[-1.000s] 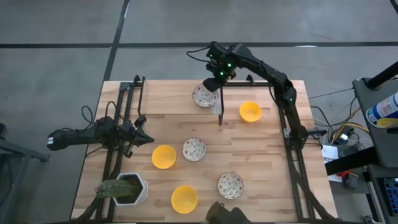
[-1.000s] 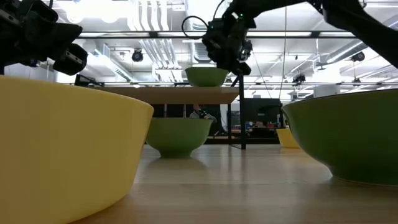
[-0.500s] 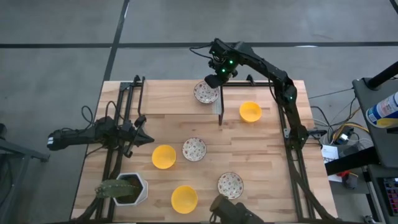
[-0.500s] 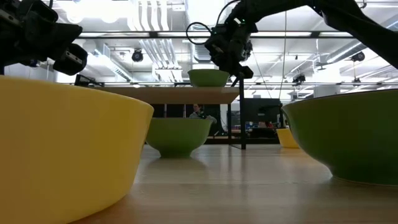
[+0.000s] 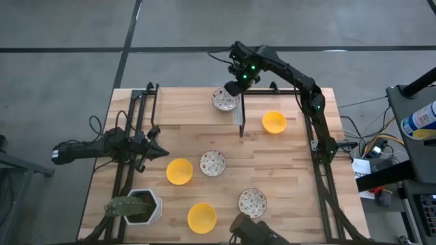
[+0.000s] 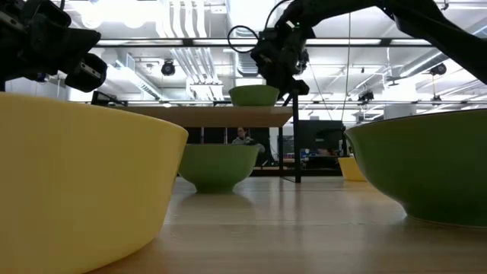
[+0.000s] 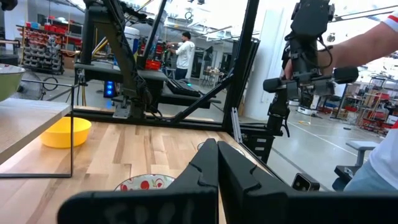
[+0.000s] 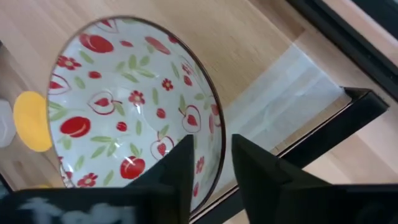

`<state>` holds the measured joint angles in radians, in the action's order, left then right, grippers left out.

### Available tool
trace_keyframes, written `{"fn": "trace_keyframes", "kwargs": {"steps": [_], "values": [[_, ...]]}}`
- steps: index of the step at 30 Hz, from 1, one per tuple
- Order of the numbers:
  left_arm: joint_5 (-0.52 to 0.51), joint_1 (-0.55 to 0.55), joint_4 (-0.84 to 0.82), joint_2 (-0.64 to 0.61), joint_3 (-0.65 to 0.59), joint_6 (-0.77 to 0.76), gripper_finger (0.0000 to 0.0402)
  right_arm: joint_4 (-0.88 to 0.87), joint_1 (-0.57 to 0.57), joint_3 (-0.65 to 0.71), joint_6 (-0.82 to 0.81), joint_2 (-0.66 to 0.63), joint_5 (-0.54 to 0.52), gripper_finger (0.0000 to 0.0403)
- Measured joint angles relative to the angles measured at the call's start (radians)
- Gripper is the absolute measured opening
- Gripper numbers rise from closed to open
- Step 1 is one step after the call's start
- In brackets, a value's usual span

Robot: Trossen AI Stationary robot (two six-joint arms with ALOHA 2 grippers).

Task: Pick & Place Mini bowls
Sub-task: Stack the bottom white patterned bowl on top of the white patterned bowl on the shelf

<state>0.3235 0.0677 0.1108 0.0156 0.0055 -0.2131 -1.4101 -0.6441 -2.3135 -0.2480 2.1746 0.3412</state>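
A white mini bowl with a red pattern sits level on its base on the raised wooden shelf at the far side. Its outside shows green in the low view. My right gripper stands over the bowl's right rim, one finger inside and one outside, a little open. My left gripper is shut and empty at the table's left. Other mini bowls rest on the table: yellow ones and patterned ones. My right gripper straddles the bowl's rim from above, one finger over the bowl's inside and one outside it. A gap shows on both sides of the rim. I cannot tell whether either finger touches it.
The shelf stands on a thin black leg near the table's middle. A white hexagonal pot with a cactus stands at the near left. Black frames run along both sides. A person stands in the room beyond.
My right gripper has gone a little toward the table's far edge, and the patterned bowl has moved with it over the shelf. For the last half second the bowl has kept still, and my right gripper is opening.
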Motion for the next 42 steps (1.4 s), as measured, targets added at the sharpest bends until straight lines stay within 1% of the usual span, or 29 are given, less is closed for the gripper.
{"fn": "trace_keyframes", "kwargs": {"steps": [3, 7, 10, 13, 18, 20, 24, 30, 33, 39, 42], "values": [[0.0, 0.0, 0.0, 0.0, 0.0, 0.0, 0.0, 0.0, 0.0, -0.026, -0.005, -0.003, 0.001, 0.0132], [0.0, 0.0, 0.0, 0.0, 0.0, 0.0, 0.0, -0.006, 0.0, -0.037, 0.004, -0.045, 0.025, 0.0152], [0.0, 0.0, 0.0, 0.0, 0.0, 0.0, 0.0, -0.038, 0.015, -0.037, 0.055, -0.093, 0.043, 0.0158], [0.0, 0.0, 0.0, 0.0, 0.0, 0.0, 0.0, -0.06, 0.056, -0.036, 0.145, -0.137, 0.048, 0.0159], [0.0, 0.0, 0.0, 0.0, 0.0, 0.0, 0.0, -0.086, 0.159, -0.036, 0.321, -0.219, 0.05, 0.016], [0.0, 0.0, 0.0, 0.0, 0.0, 0.0, 0.0, -0.102, 0.209, -0.036, 0.344, -0.247, 0.051, 0.016], [0.0, 0.0, 0.0, 0.0, 0.0, 0.0, 0.0, -0.121, 0.32, -0.027, 0.315, -0.281, 0.053, 0.016], [0.0, 0.0, 0.0, 0.0, 0.0, 0.0, 0.0, -0.13, 0.497, -0.016, 0.258, -0.288, 0.05, 0.016], [0.0, 0.0, 0.0, 0.0, 0.0, 0.0, 0.0, -0.128, 0.584, 0.001, 0.228, -0.279, 0.016, 0.016], [0.0, 0.0, 0.0, 0.0, 0.0, 0.0, 0.0, -0.104, 0.715, 0.129, 0.205, -0.276, -0.098, 0.016], [0.0, 0.0, 0.0, 0.0, 0.0, 0.0, 0.0, -0.089, 0.76, 0.221, 0.209, -0.276, -0.109, 0.0159]]}}
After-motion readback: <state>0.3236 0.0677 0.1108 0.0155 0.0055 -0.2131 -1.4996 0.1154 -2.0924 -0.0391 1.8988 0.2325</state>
